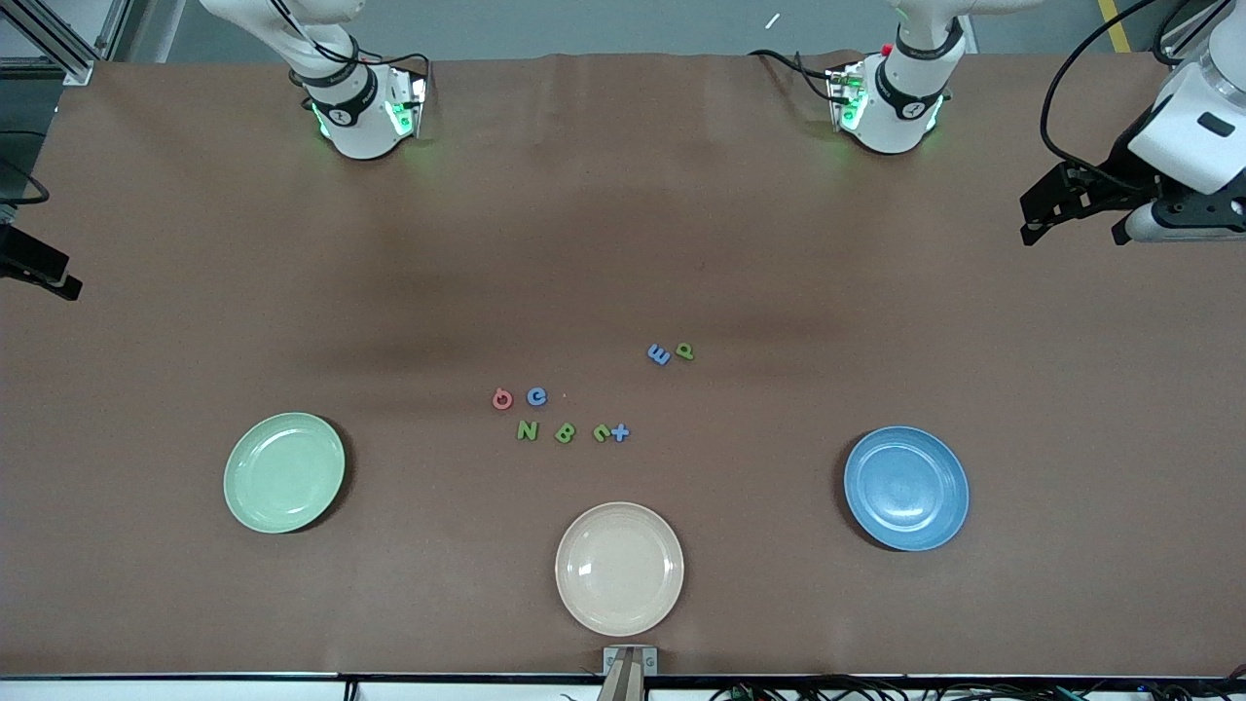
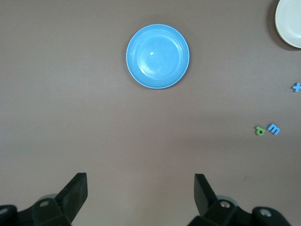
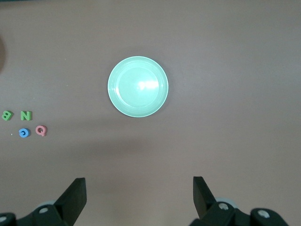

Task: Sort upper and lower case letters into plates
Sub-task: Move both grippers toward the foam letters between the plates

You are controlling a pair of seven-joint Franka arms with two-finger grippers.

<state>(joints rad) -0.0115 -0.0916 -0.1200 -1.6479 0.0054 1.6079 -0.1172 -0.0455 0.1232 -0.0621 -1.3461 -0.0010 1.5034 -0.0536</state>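
Note:
Several tiny letters lie mid-table: red Q (image 1: 502, 398), blue G (image 1: 536, 396), green N (image 1: 527, 430), green B (image 1: 565, 432), a green hook-shaped letter (image 1: 601, 432), blue t (image 1: 620, 432), blue m (image 1: 659, 353) and green P (image 1: 684, 350). The mint green plate (image 1: 284, 472) lies toward the right arm's end and the blue plate (image 1: 906, 488) toward the left arm's end; both are empty. My left gripper (image 2: 141, 186) is open and empty, high above bare table at its end (image 1: 1056, 206). My right gripper (image 3: 139, 188) is open and empty, high above bare table, with the mint plate (image 3: 138, 86) in its view.
An empty cream-beige plate (image 1: 619, 568) lies nearest the front camera, between the two plates. The arms' bases (image 1: 365, 107) (image 1: 891, 102) stand along the table's edge farthest from the front camera. The brown table (image 1: 292, 292) spreads wide around the letters.

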